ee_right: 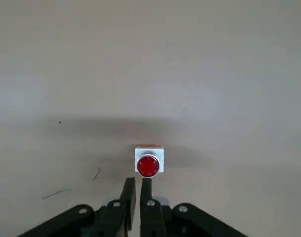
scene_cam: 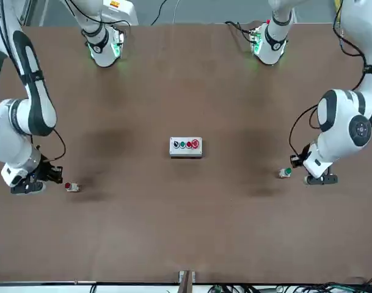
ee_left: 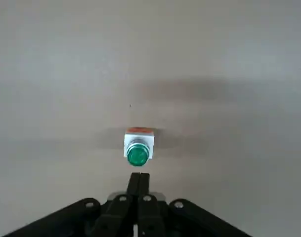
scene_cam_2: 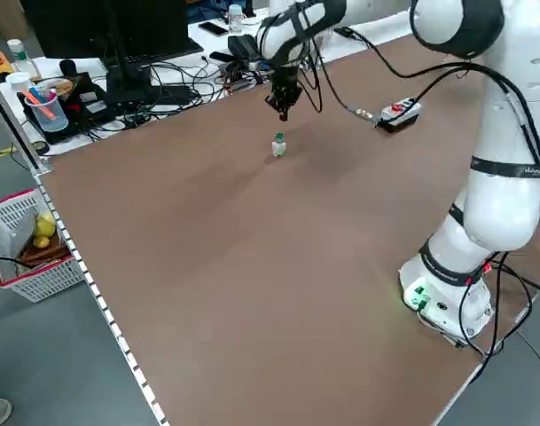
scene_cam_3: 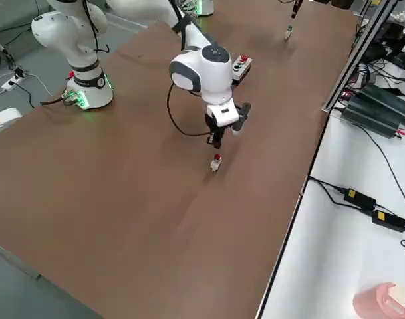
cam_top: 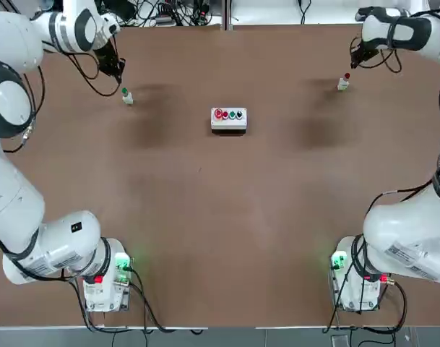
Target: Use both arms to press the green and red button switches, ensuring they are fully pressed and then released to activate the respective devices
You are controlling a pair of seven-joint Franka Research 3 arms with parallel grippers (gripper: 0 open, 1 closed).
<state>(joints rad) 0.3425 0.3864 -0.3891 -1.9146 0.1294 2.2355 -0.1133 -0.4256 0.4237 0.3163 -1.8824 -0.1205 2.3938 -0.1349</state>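
The green-capped switch (cam_top: 126,95) (scene_cam: 285,173) (scene_cam_2: 278,145) stands alone at the far left of the brown table. My left gripper (cam_top: 119,73) (scene_cam_2: 283,110) hovers just above and behind it, fingers shut with nothing held. In the left wrist view its fingertips (ee_left: 139,177) end just short of the green cap (ee_left: 138,154). The red-capped switch (cam_top: 343,81) (scene_cam: 71,187) (scene_cam_3: 216,161) stands at the far right. My right gripper (cam_top: 355,60) (scene_cam_3: 215,140) hangs shut close above it. The right wrist view shows the tips (ee_right: 136,181) right beside the red cap (ee_right: 149,165), apart from it.
A wider white box with a row of red and green buttons (cam_top: 229,118) (scene_cam: 186,147) sits mid-table between the switches. Beyond the table's far edge lie cables and desk clutter (scene_cam_2: 119,84). A white basket (scene_cam_2: 30,244) stands on the floor to the left.
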